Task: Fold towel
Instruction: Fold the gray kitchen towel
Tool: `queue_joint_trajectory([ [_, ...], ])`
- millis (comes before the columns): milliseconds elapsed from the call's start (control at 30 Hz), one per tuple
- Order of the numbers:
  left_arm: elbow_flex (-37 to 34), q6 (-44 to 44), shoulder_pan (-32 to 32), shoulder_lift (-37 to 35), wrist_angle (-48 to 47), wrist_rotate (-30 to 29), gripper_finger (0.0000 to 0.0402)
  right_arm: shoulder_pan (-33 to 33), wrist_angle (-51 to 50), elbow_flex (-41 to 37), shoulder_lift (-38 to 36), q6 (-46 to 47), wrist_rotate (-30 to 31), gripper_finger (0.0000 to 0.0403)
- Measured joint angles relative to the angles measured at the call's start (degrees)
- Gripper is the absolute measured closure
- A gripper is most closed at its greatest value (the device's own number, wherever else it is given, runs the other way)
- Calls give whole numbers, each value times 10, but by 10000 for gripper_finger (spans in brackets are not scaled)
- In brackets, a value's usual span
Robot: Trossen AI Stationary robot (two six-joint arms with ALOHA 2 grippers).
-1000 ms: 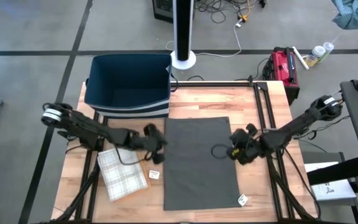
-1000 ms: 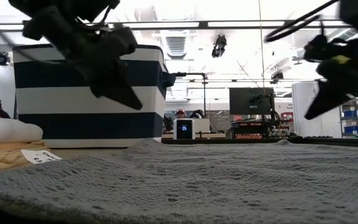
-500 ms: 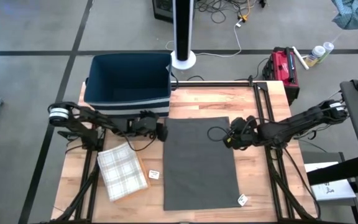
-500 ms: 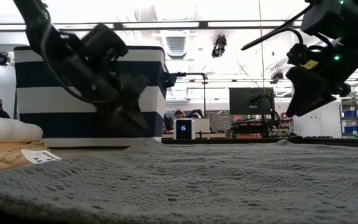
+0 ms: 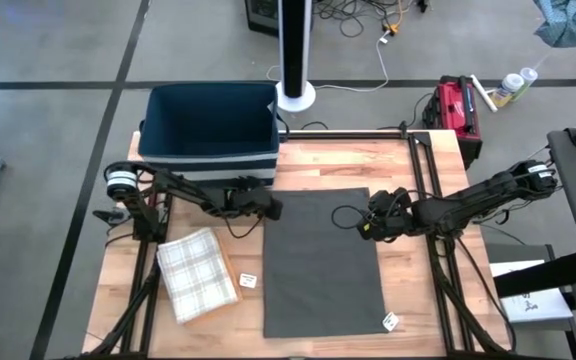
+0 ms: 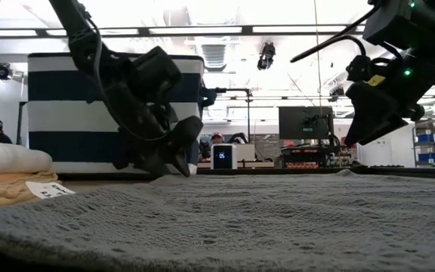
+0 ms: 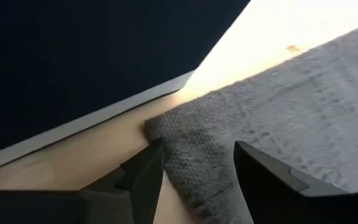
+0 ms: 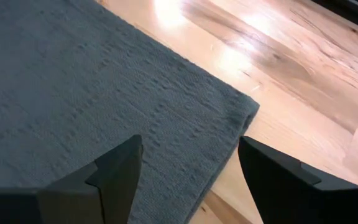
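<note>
On wooden desk (image 5: 408,300): grey towel (image 5: 320,260) flat at centre, far corners between spread fingers of left gripper (image 5: 271,207) and right gripper (image 5: 366,226). Behind, striped bin (image 5: 208,135), grey floor (image 5: 48,120).

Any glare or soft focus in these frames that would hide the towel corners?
Left wrist view: bright glare washes out the table beyond the grey towel corner. Right wrist view: sheen on the wood, corner still clear. Low view: backlit ceiling lights leave both arms as silhouettes, near towel soft. High view: even light.
</note>
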Motion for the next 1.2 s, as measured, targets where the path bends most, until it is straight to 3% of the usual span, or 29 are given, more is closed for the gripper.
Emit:
queue_joint_trajectory([
  [167,27,-47,-7,-8,-76,7,229,0,1,0,1,0,-1,142],
  [300,31,-67,-14,-19,-82,13,236,0,2,0,1,1,-11,146],
  [600,27,-97,-16,-25,-117,-17,220,0,1,-2,1,7,-14,143],
  [1000,20,-146,-17,-21,-91,-16,209,0,3,-2,1,16,-14,148],
  [1200,8,-168,-21,-22,-79,2,224,0,4,-3,1,16,-14,145],
])
